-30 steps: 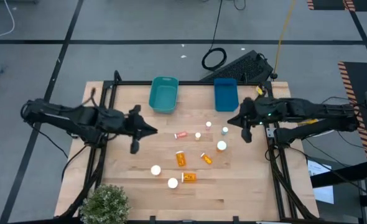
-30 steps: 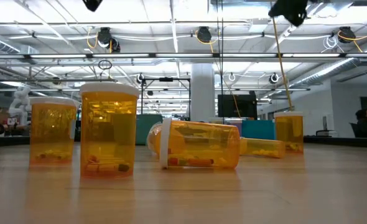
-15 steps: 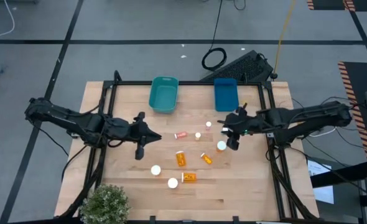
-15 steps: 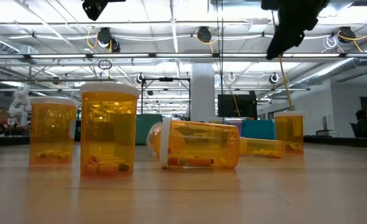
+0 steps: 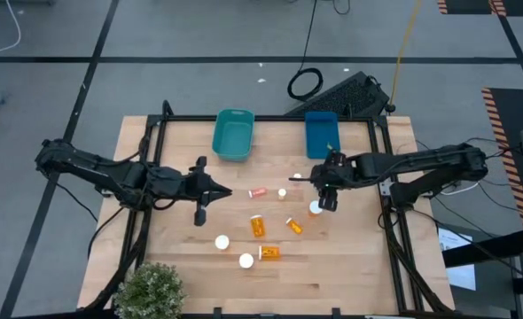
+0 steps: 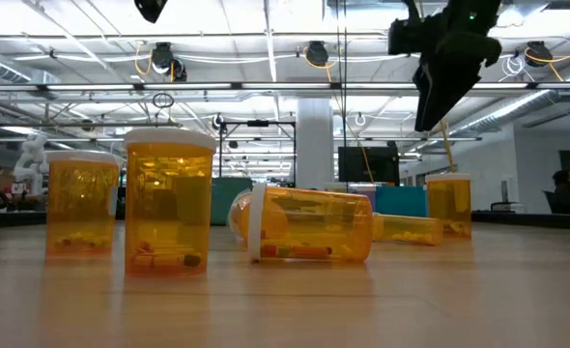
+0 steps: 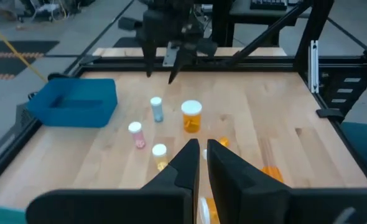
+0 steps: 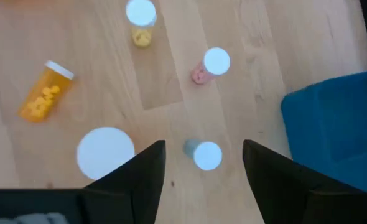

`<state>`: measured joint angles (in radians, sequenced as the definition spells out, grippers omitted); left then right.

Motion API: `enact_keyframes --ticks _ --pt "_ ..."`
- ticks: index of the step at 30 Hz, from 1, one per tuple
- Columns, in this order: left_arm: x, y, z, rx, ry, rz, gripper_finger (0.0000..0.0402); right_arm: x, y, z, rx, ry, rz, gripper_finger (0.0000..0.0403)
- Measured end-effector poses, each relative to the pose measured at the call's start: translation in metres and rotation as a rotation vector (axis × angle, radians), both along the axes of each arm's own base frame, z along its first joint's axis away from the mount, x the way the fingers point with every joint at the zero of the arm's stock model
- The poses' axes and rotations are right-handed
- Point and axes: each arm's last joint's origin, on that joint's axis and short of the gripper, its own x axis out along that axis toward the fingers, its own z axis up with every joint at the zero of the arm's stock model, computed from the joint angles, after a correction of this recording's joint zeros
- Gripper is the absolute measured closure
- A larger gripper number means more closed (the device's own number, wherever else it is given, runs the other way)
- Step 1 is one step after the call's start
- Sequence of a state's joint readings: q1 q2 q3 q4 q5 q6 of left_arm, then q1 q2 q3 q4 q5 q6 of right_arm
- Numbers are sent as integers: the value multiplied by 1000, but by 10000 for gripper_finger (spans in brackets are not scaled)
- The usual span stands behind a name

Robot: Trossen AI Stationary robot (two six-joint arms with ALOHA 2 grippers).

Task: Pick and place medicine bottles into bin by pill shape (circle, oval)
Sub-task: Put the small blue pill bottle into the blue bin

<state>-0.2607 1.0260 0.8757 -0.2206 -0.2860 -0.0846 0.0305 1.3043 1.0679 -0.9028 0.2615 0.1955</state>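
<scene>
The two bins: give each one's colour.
Teal bin and blue bin, clearest in the high view.

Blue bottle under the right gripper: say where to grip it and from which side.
Take the blue bottle by its body below the cap, from straight above: it stands upright and free, and the right gripper hangs open astride it.

no text, label, brand or number can be read in any view; the medicine bottles (image 6: 168,203) at the left of the low view and the bins (image 5: 232,135) at the upper middle of the high view carry no legible print.
</scene>
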Motion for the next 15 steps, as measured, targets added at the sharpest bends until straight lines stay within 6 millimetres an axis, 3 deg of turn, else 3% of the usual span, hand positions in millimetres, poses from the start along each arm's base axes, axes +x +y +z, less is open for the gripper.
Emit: enact_keyframes --ticks 15 --pt "0 0 1 25 -4 -10 366 -3 -6 -25 -9 74 -13 157"
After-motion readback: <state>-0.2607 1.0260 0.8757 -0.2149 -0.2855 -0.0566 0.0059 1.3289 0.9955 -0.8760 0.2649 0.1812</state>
